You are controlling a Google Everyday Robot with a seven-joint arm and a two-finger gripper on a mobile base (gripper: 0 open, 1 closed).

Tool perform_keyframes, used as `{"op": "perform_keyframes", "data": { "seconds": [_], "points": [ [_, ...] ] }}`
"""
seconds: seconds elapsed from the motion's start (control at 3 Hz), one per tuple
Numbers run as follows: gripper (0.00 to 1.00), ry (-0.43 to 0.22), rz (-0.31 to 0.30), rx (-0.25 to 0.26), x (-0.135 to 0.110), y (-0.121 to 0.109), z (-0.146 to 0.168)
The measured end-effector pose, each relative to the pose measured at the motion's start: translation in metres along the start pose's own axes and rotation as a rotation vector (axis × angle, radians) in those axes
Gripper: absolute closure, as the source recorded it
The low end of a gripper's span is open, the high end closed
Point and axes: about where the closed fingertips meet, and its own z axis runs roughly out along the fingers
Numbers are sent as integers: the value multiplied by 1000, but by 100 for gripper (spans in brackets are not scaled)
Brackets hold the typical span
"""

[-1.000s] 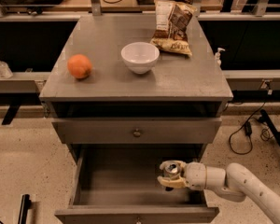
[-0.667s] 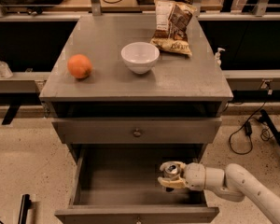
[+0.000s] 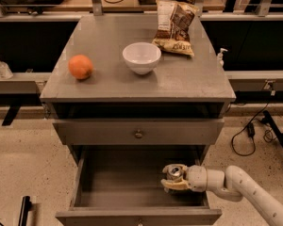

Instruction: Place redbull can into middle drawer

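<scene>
The gripper (image 3: pixel 172 178) sits inside the open middle drawer (image 3: pixel 108 185), over the right part of its floor, on an arm (image 3: pixel 245 189) that reaches in from the right. Its pale fingers (image 3: pixel 175 185) are closed around the redbull can (image 3: pixel 174 172), one above and one below it, so the can lies between them with its shiny silver top facing up and only a little of its body showing. Whether the can's base touches the drawer floor cannot be told. To the left of the gripper the drawer's grey floor runs to the low left wall, and the front panel lies just below it. Just above the gripper is the closed drawer front with a small round knob (image 3: pixel 138 133). Farther up, on the cabinet top (image 3: pixel 188 81), a white bowl (image 3: pixel 141 57) stands above and slightly left of the gripper, an orange (image 3: pixel 80 67) farther left, and a chip bag (image 3: pixel 175 26) lies beyond the bowl at the back.
</scene>
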Motion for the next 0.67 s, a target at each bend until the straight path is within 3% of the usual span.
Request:
{"op": "perform_keyframes", "data": {
  "seconds": [0.67],
  "points": [
    [59,-3,0,-6,-1,1,4]
  ]
}}
